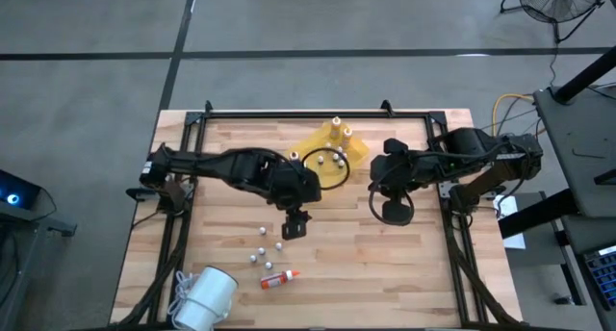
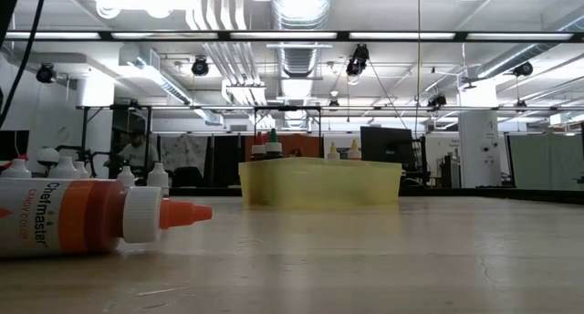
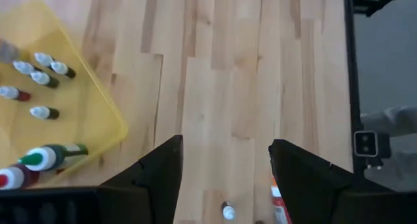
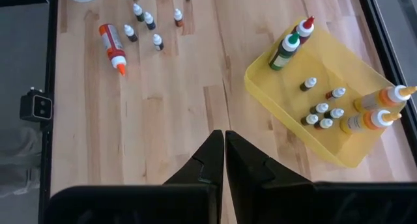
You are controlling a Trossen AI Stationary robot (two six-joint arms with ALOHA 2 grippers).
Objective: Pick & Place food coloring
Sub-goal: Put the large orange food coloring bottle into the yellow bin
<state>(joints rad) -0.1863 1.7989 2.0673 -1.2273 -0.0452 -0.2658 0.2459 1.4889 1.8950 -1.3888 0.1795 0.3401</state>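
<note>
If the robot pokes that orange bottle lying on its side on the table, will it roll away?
Probably, a bit. The orange bottle lies on its side and looks round, so a sideways poke would likely roll it on the smooth wooden table. Its pointed cap is narrower than the body, so it may curve rather than roll straight. It looks like light plastic, so a gentle push should do.

Wooden table (image 1: 385, 254) with tray and bottles

A yellow tray (image 1: 358, 154) sits at the far middle; near the front edge lie an orange bottle (image 1: 279, 279) on its side, small white-capped vials (image 1: 262, 246) and a white roll (image 1: 204, 298).
</note>
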